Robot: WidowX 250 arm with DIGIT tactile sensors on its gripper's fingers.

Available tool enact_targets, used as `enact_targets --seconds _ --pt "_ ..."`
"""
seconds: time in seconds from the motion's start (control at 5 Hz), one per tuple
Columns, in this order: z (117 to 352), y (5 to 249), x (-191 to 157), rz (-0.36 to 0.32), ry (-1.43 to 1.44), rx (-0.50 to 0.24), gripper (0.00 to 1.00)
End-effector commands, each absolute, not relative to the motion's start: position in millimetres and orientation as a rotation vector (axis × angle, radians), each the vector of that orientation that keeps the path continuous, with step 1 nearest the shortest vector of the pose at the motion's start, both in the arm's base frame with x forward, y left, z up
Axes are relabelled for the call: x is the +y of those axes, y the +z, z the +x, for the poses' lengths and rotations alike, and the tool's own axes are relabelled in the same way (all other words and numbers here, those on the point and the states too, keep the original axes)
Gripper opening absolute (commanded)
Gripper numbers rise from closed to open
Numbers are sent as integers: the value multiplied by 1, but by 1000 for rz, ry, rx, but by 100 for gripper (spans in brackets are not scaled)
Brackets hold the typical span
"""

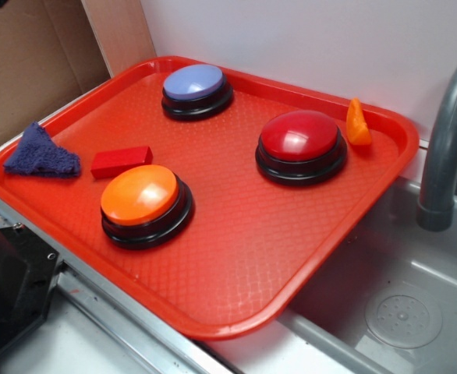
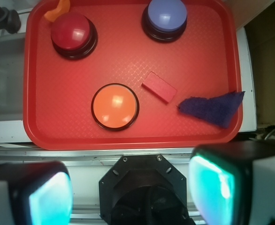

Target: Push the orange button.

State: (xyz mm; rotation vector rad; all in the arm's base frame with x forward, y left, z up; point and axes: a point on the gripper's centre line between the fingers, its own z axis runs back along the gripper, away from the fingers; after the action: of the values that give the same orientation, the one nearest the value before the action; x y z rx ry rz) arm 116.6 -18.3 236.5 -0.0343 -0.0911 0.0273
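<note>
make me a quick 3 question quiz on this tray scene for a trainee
1. True or false: the gripper is already pressing the orange button.
2. Which item lies closest to the orange button? A) the red block B) the orange wedge C) the purple button
3. Fill in: the blue cloth lies partly over the ____ of the red tray.

Key
1. False. In the wrist view the fingers sit apart, back from the tray, above and short of the button.
2. A. The block lies just beside it; the wedge is by the red button, at the far side.
3. Rim.
</note>
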Motion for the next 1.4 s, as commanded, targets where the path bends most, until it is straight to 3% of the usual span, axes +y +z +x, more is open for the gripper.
enact_targets --seconds 0.0,0.2,0.4,0.6,0.8,1.2 --pt "117 236 -18 -34 27 -91 100" --pt "151 190 -21 -21 -145 -37 100" --pt "165 148 -29 5 -322 -13 100" --pt "151 108 -22 -107 -340 -84 100" --pt "148 87 -32 -85 -350 -77 100" --pt "174 72 -52 28 -444 -92 100"
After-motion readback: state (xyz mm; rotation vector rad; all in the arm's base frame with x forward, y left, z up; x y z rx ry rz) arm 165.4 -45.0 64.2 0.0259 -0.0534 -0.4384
